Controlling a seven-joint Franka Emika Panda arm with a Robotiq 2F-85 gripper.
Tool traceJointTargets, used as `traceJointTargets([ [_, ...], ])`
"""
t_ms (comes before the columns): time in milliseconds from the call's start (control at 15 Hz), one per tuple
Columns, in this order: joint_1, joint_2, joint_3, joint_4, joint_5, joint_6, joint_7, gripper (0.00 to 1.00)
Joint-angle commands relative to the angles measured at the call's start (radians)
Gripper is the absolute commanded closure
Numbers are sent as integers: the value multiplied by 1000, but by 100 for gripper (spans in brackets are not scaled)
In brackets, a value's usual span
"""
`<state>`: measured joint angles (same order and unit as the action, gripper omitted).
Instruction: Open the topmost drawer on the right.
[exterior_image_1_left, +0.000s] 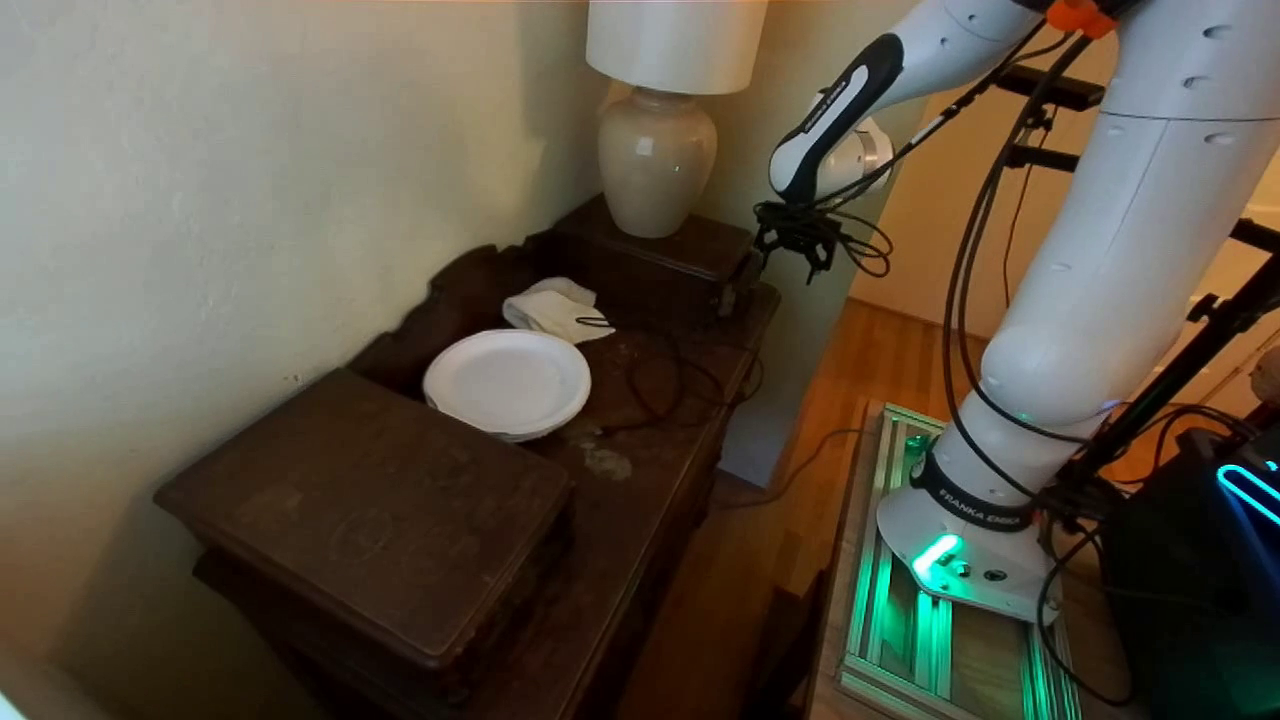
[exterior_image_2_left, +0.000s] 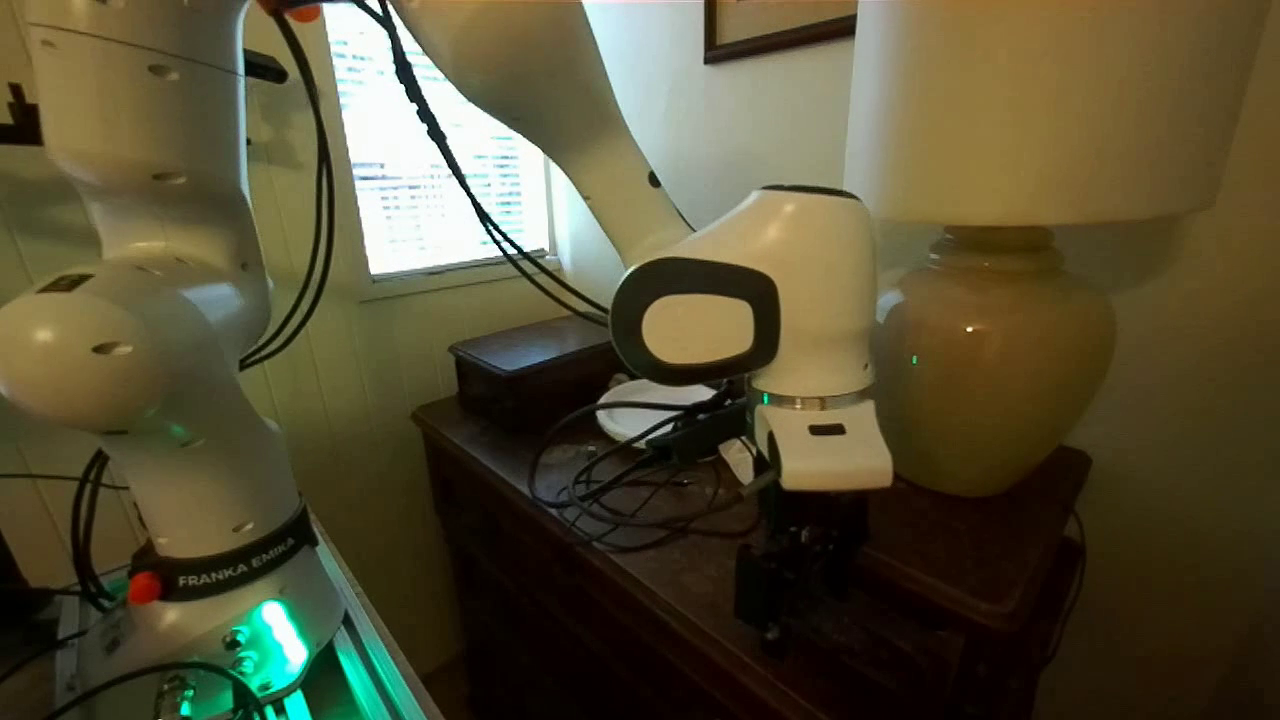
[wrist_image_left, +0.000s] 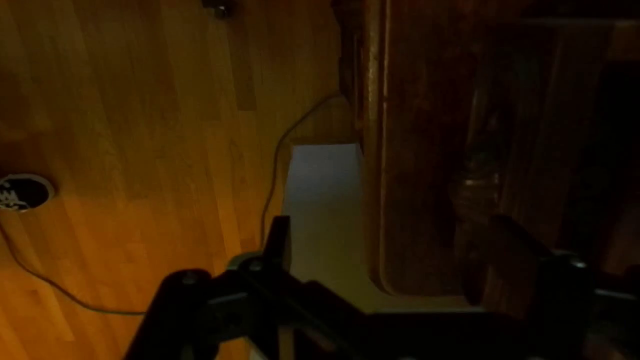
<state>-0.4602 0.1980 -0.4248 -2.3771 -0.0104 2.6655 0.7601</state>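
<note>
Fingers (wrist_image_left: 278, 243) parted, the claw (wrist_image_left: 391, 221) hung by the right end of the tabletop (exterior_image_1_left: 610, 520), near the topmost drawer (exterior_image_2_left: 905, 640). In an exterior view that drawer sat near right, in the raised box (exterior_image_2_left: 950, 545) beneath the lamp (exterior_image_2_left: 1000, 370); its face was too dark to tell shut from pulled out. The lamp's shade (exterior_image_2_left: 1040, 110) was cut off above in both exterior views. Farther left, cables (exterior_image_2_left: 650, 521) partly hid the white plate (exterior_image_2_left: 650, 393). FRANKA EMIKA stood legible on the dark collar (exterior_image_2_left: 235, 567) at the foot of the arm (exterior_image_2_left: 150, 340); lettering (exterior_image_1_left: 838, 100) higher up was too small. Cut off at the wrist view's left edge, a dark disc (wrist_image_left: 25, 193) bore unreadable pale marks.
</note>
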Motion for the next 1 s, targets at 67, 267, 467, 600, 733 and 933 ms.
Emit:
traceJointTargets([
  [67,50,82,-27,54,58,85,15,0],
  [267,63,95,-16,34,93,183,-20,0],
  [467,68,97,-3,3,137,266,-68,0],
  [600,48,97,25,-13,192,294,-134,0],
  [733,-17,88,100,-23,241,301,-194,0],
  [933,-109,95,199,-17,334,298,-307,0],
])
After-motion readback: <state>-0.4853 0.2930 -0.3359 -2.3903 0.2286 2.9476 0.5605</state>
